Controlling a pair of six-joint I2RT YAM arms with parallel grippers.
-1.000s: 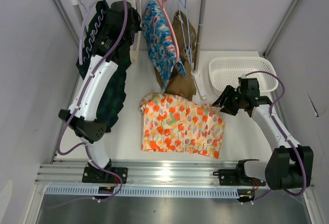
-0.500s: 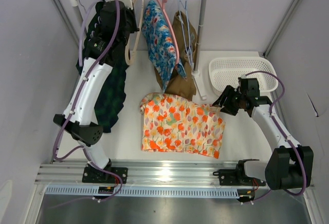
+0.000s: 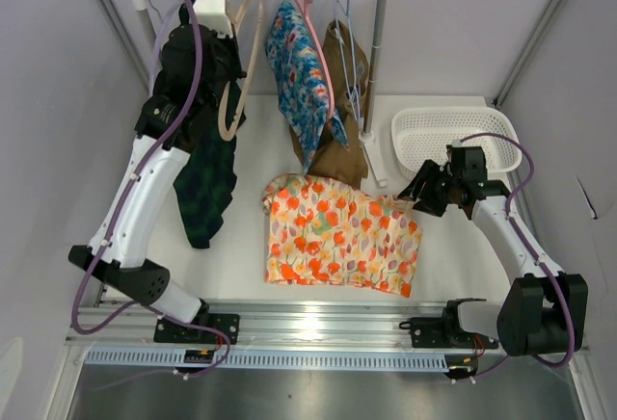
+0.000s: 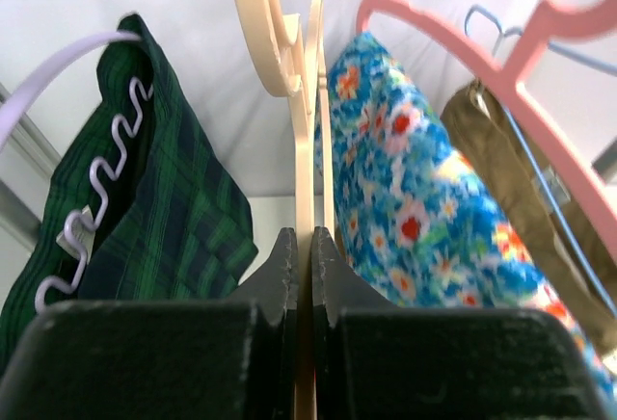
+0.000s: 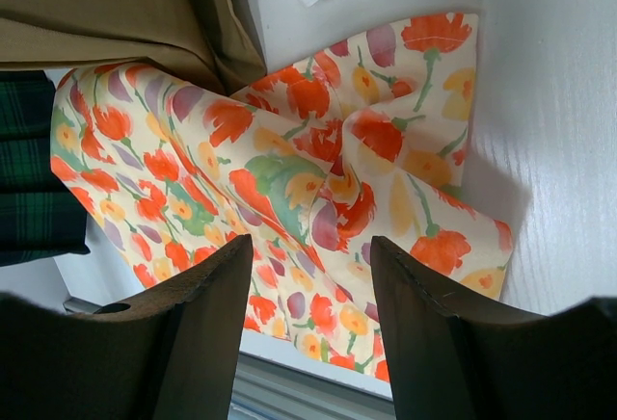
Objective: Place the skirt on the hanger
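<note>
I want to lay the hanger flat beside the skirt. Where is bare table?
Bare table runs between the hanging green plaid garment and the floral skirt; a smaller patch lies between skirt and right arm. Behind the skirt it is crowded: blue garment, brown garment, basket.

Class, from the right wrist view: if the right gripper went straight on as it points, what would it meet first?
Probably the floral skirt, straight ahead of the right gripper, whose fingers are open; depth is unclear.

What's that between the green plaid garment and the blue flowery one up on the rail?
A cream hanger, pinched in the left gripper. The left wrist view shows it between the green plaid garment and the blue flowery garment.
</note>
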